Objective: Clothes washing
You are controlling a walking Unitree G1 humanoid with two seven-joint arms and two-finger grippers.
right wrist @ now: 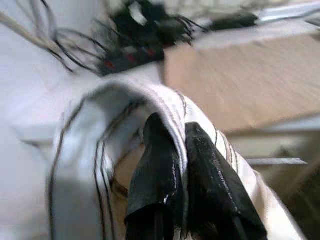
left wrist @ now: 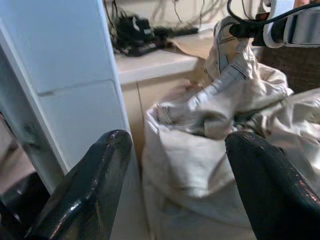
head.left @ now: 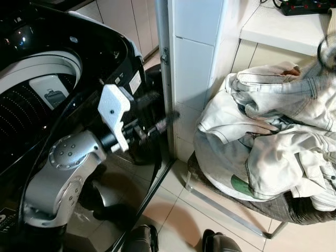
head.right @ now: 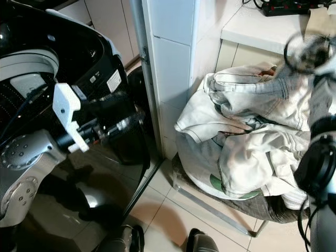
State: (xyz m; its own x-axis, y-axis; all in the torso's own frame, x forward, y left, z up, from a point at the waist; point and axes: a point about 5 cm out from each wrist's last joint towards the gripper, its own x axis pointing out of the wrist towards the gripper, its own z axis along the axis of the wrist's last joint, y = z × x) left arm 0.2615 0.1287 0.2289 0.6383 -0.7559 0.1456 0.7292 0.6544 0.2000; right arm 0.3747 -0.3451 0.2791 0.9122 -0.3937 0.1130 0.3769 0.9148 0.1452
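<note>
feet: robot's own feet at the bottom edge, on the tile floor
left arm: silver, held up in front of the washer. left gripper sticks out twd the white pillar, fingers spread wide w/ nothing between them
left wrist cam: both black fingers apart, looking straight at the pile past the pillar
washer: black top-loader on the robot's left, lid up, drum mouth open
clothes: heap of pale denim-ish stuff piled on a dark padded chair w/ metal legs, right of the pillar, below a white shelf w/ a power strip
right gripper: up high on the robot's right, fingers pinched on a fold of striped-seam garment. blurry, so prob mid-lift imo
key relation: washer opening is on the left, pile + the held piece are on the right, pillar in between. Right arm is the one on the clothes, left is nearer the drum
garment axis: hangs down-ish from the pinch, rest is draped into the heap
next, my guess: lift it free, then swing left around the pillar to the drum
risk: trailing end prob drags other bits off the chair
</note>
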